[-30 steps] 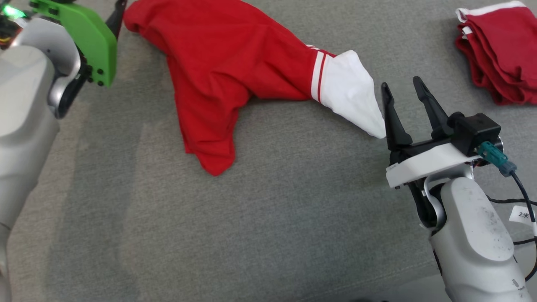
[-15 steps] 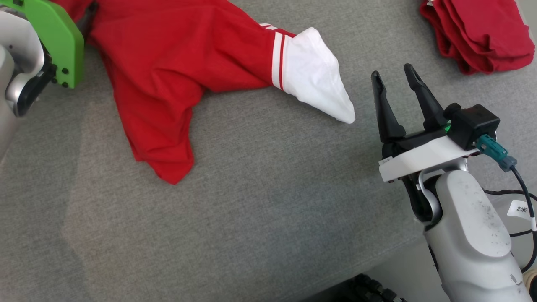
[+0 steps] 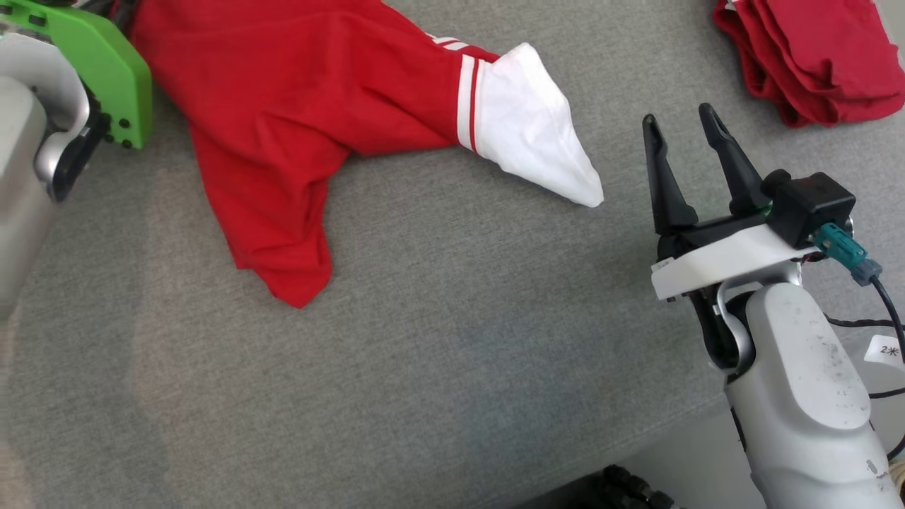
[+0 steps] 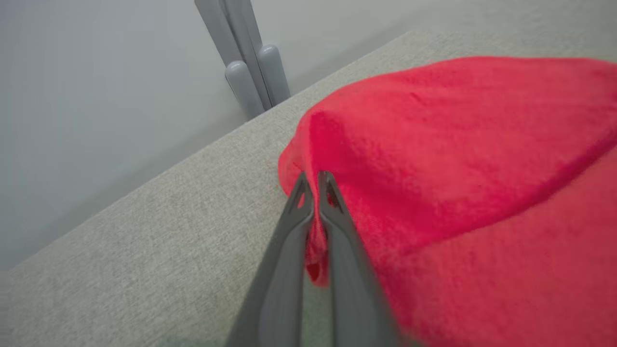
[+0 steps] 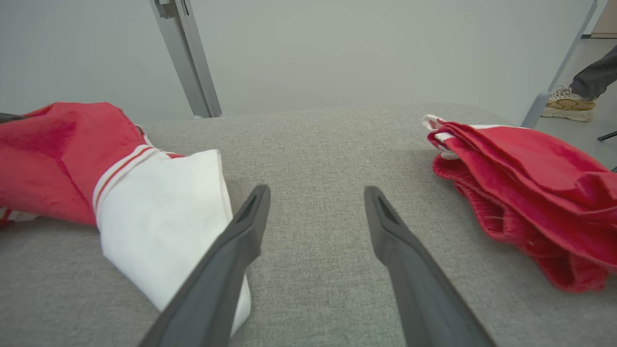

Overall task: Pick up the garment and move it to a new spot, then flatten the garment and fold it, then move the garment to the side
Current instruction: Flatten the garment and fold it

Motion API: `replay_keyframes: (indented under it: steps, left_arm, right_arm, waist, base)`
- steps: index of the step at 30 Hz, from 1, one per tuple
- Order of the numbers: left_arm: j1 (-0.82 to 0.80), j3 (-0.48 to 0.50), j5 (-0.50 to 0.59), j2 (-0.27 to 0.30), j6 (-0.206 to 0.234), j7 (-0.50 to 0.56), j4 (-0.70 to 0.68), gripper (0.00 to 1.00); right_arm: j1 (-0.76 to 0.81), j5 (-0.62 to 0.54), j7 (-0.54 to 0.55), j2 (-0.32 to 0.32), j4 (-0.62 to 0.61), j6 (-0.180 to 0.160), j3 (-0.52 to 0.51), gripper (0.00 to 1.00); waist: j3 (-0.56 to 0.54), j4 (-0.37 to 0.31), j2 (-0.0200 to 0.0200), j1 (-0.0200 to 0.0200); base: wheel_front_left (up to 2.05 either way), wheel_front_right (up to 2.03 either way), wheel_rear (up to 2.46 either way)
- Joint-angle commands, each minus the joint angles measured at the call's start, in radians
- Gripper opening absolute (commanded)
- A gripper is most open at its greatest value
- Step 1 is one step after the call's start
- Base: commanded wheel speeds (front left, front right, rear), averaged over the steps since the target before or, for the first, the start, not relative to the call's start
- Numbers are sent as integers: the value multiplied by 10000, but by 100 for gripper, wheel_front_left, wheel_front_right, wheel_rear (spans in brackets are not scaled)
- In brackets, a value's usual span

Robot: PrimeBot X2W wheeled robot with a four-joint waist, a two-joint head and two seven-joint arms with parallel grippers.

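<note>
The grey counter (image 3: 452,367) carries the red garment (image 3: 297,106) crumpled at its far left, with a white sleeve (image 3: 530,141) trailing toward the middle. A folded red pile (image 3: 820,56) sits at the far right. I judge this to be the pick-up step. My left end effector (image 4: 314,185) is clenched on the garment's red edge, and my right end effector (image 3: 679,119) hangs released near the sleeve. The next move calls for a lift without the cloth slipping.

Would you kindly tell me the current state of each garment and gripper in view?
red garment: unfolded, rumpled on the grey surface, one edge pinched.
second red garment: folded, lying at the far right.
left gripper: shut on the red garment's edge.
right gripper: open, empty, apart from the white sleeve.
</note>
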Motion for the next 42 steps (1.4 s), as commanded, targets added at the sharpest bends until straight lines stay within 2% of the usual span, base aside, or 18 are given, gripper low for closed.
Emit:
replay_keyframes:
  steps: [1, 5, 8, 12, 16, 19, 24, 32, 39, 40, 41, 42]
  left_arm:
    - [-183, 50, -55, -147, -27, -358, 33, 0]
    - [-298, 239, -128, -494, -27, -1746, 93, 0]
    - [-226, 415, -150, -764, -27, -2383, 34, 0]
    - [100, 789, 17, -989, -27, -2631, -216, 0]
    - [740, 2107, 797, -960, 302, -2635, -1503, 0]
    - [1848, 3269, 1689, -955, 644, -2632, -2770, 0]
    - [4550, 5132, 2765, -1387, 950, -2633, -4425, 0]
    - [8279, 7205, 4169, -2617, 634, -2624, -5216, 0]
    - [10471, 8343, 5049, -3557, 265, -2625, -4715, 0]
    - [10734, 8568, 5153, -3696, 242, -2625, -4613, 7]
    - [10910, 8750, 5249, -3800, 215, -2625, -4545, 36]
    - [11104, 8950, 5429, -3882, 163, -2625, -4507, 95]
  right_arm:
    - [-23, -114, -48, -25, 78, -12, -50, 100]
    - [135, -321, -48, -29, 234, -12, -223, 100]
    - [285, -533, -48, -29, 361, -12, -372, 100]
    - [473, -729, -48, -29, 510, -12, -523, 100]
    - [721, -871, -48, -32, 639, -12, -728, 100]
    - [885, -947, -48, -34, 751, -12, -853, 100]
    - [1218, -1010, -46, -31, 918, -12, -927, 100]
    - [1767, -1093, -48, -33, 1118, -12, -1026, 100]
    - [2207, -1007, -48, -33, 1305, -12, -861, 100]
    - [2279, -981, -46, -33, 1342, -12, -827, 100]
    - [2334, -961, -48, -31, 1356, -12, -794, 100]
    - [2384, -932, -46, -32, 1380, -12, -752, 100]
  waist:
    - [-363, 334, 0, -1]
    - [-888, 787, 0, -1]
    - [-1338, 1170, 0, -1]
    - [-1831, 1604, 0, -1]
    - [-2247, 1987, 0, -1]
    - [-2548, 2201, 0, -1]
    - [-3104, 2413, 0, -1]
    - [-3908, 2741, 0, -1]
    - [-4365, 2888, 0, -1]
    - [-4409, 2905, 0, -1]
    - [-4431, 2910, 0, -1]
    - [-4450, 2920, 0, -1]
  base:
    - [0, 0, 0]
    - [0, 0, 0]
    - [0, 0, 0]
    - [0, 0, 0]
    - [0, 0, 0]
    - [0, 0, 0]
    - [0, 0, 0]
    - [0, 0, 0]
    - [0, 0, 0]
    - [0, 0, 0]
    - [0, 0, 0]
    - [0, 0, 0]
